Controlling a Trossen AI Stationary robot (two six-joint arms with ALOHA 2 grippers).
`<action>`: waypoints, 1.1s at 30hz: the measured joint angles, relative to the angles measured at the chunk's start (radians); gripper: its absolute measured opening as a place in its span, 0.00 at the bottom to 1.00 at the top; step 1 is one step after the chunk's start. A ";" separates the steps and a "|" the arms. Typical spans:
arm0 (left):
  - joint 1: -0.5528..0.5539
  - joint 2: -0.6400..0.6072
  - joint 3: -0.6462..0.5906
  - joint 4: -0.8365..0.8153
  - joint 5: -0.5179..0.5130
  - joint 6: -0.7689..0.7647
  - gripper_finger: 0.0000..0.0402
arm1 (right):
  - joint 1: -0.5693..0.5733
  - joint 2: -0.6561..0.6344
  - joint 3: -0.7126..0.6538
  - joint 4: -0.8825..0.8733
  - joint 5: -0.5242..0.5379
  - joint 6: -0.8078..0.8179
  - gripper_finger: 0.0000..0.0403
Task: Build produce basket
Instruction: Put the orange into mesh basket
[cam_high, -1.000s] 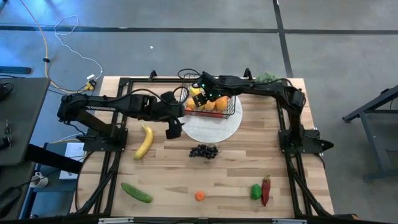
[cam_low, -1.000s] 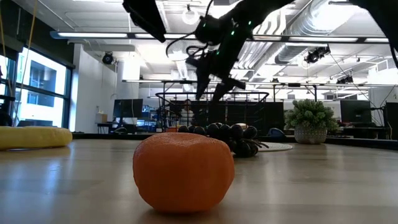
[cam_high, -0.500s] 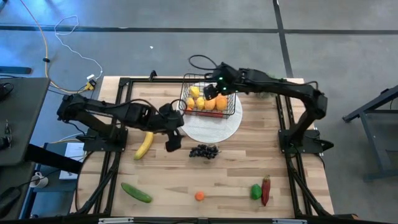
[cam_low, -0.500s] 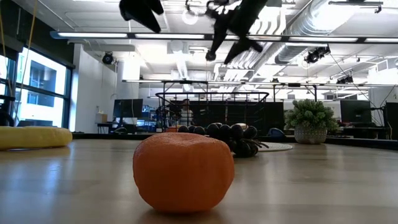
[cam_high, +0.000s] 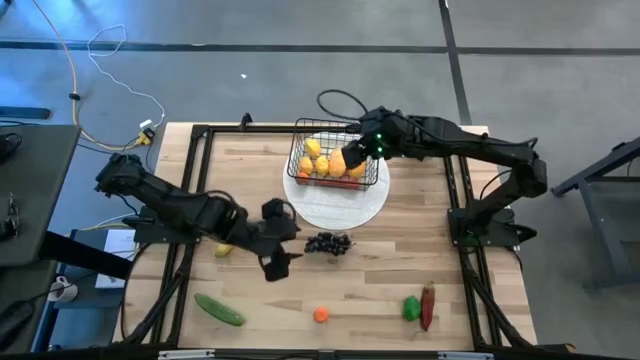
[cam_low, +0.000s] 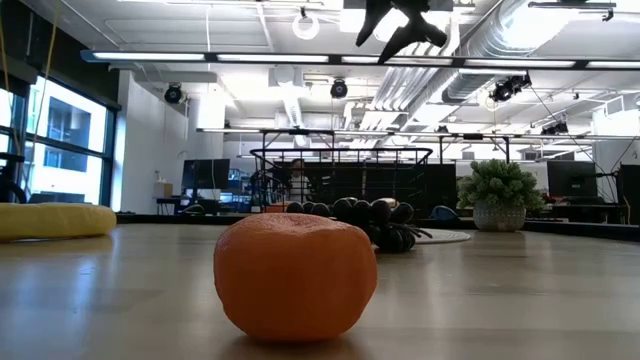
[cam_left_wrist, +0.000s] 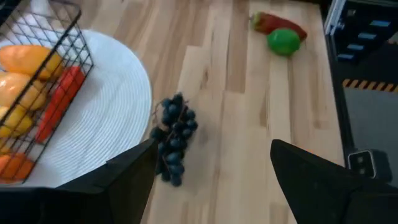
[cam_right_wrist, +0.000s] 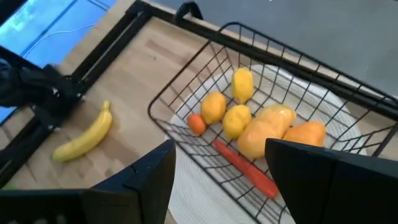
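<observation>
The left gripper (cam_high: 277, 262), jaws spread and empty, hung just beside the grapes (cam_high: 328, 243), nearer than the right gripper (cam_high: 352, 157), likewise spread, above the basket (cam_high: 334, 160).

Table (cam_high: 400, 260): pale wood planks, visible grain, matt-satin finish.
Basket (cam_right_wrist: 205, 81): thin black wire mesh, metal look, slight sheen.
Plate (cam_left_wrist: 118, 124): white, fine ridged texture, matt.
Orange (cam_low: 295, 277): dimpled rough skin, matt, plastic look.
Banana (cam_right_wrist: 84, 138): smooth yellow, soft gloss.
Lemons (cam_right_wrist: 242, 84): smooth yellow, low sheen.
Red chili (cam_right_wrist: 245, 168) in basket: smooth, matt.
Grapes (cam_left_wrist: 174, 137): dark beads, glossy highlights.
Green pepper (cam_left_wrist: 283, 42): smooth, shiny plastic look.
Cucumber (cam_high: 219, 309): smooth green.
Arm frame (cam_high: 190, 190): black, matt metal look.
</observation>
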 joint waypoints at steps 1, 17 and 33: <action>-0.015 0.003 -0.003 -0.012 -0.013 -0.011 0.75 | 0.013 0.000 0.000 -0.002 0.007 0.007 0.57; -0.147 0.134 -0.001 0.207 0.047 0.153 0.75 | 0.211 -0.001 0.000 -0.019 0.127 0.127 0.57; -0.198 0.277 -0.003 0.361 0.324 0.443 0.75 | 0.244 0.000 0.000 0.000 0.174 0.333 0.57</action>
